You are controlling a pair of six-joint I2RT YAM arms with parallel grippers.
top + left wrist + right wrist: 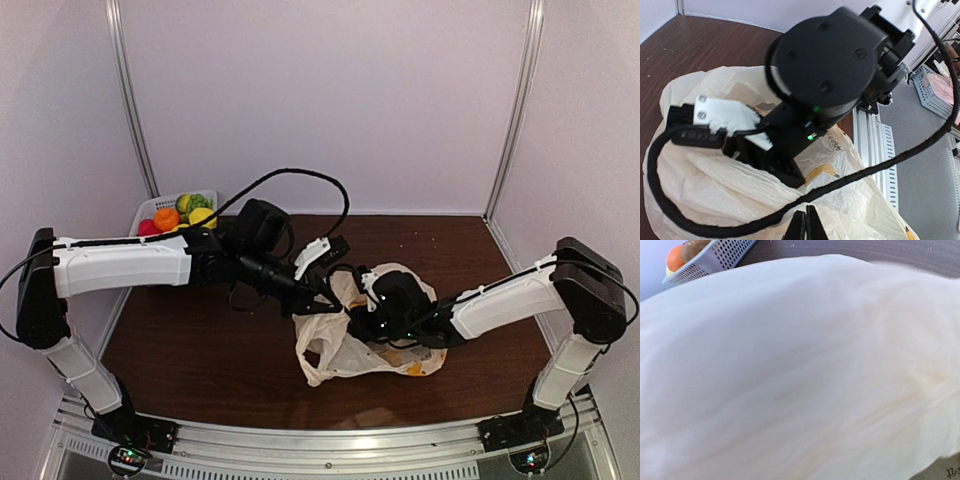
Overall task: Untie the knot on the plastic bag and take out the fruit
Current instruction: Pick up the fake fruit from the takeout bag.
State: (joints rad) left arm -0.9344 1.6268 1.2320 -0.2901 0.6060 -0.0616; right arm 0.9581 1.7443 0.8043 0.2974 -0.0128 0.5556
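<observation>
The plastic bag lies slumped on the brown table, a little right of the middle, between the two arms. Its longer side runs left to right along the near edge of the heap, and a crumpled hump rises toward the back wall. I can't pick out the knot in all those creases. The left gripper comes in from the left at the bag's upper-left edge. Its fingers are pressed tight together right against the film, but I can't see whether a fold is caught between them. The right gripper reaches in from the right and is buried in the top of the bag. Its own camera shows mostly blurred cream plastic, so how wide it stands I cannot tell. Well apart, in the far-left corner, a white slotted basket holds colourful toy pieces.
</observation>
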